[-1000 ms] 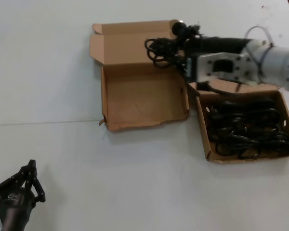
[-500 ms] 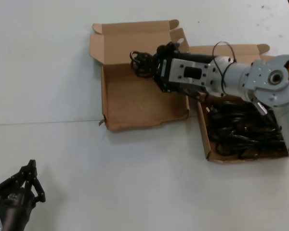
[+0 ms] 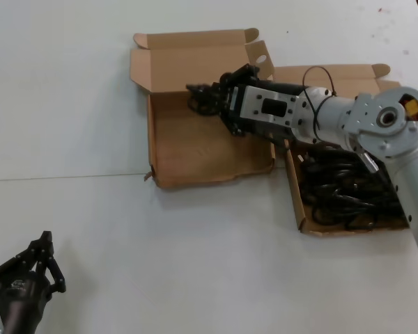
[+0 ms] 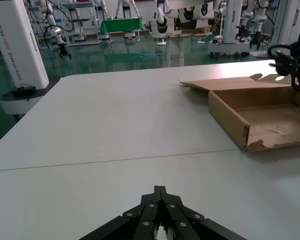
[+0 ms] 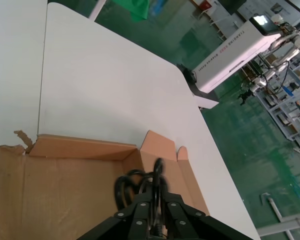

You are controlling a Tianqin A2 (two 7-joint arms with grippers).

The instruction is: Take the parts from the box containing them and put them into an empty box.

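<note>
- A coiled black cord (image 3: 203,97) hangs in the upper middle of the head view, over the back part of the empty box (image 3: 195,163), close to its lid hinge.
- The right gripper (image 3: 207,96) is clamped on that cord; the right wrist view shows the loops (image 5: 135,182) sticking out past the closed fingertips.
- The empty box has a ragged front rim and bare cardboard floor.
- Just right of it sits the box of cords (image 3: 299,202), with more black cords (image 3: 348,195) piled inside, partly under the right arm.
- The left gripper (image 3: 45,261) hovers at the lower left of the frame, fingers together, above the white table (image 3: 195,257).
</note>
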